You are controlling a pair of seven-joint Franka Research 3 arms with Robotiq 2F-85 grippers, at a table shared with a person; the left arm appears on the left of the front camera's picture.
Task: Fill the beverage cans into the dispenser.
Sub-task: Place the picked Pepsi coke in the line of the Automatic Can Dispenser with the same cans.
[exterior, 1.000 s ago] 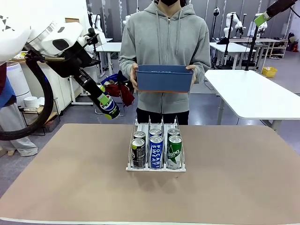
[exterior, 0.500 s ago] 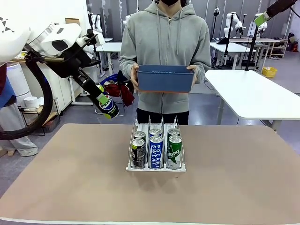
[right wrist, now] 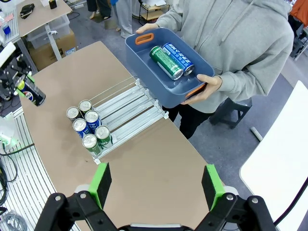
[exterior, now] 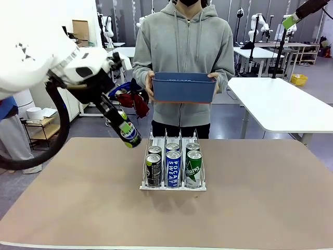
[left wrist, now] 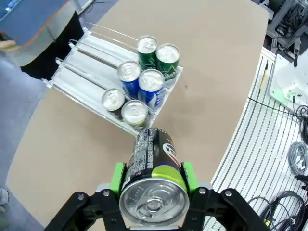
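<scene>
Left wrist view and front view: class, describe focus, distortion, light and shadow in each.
Left wrist view: the held can looms large with a slightly soft top, the rack is sharp, the table edge bows from the wide lens. Front view: even light, a faint soft shadow in front of the rack, the left arm washes out white.

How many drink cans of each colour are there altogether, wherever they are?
Black cans: 3 (2 in dispenser, 1 held)
Blue cans: 3 (2 in dispenser, 1 in bin)
Green cans: 3 (2 in dispenser, 1 in bin)
Total: 9
</scene>
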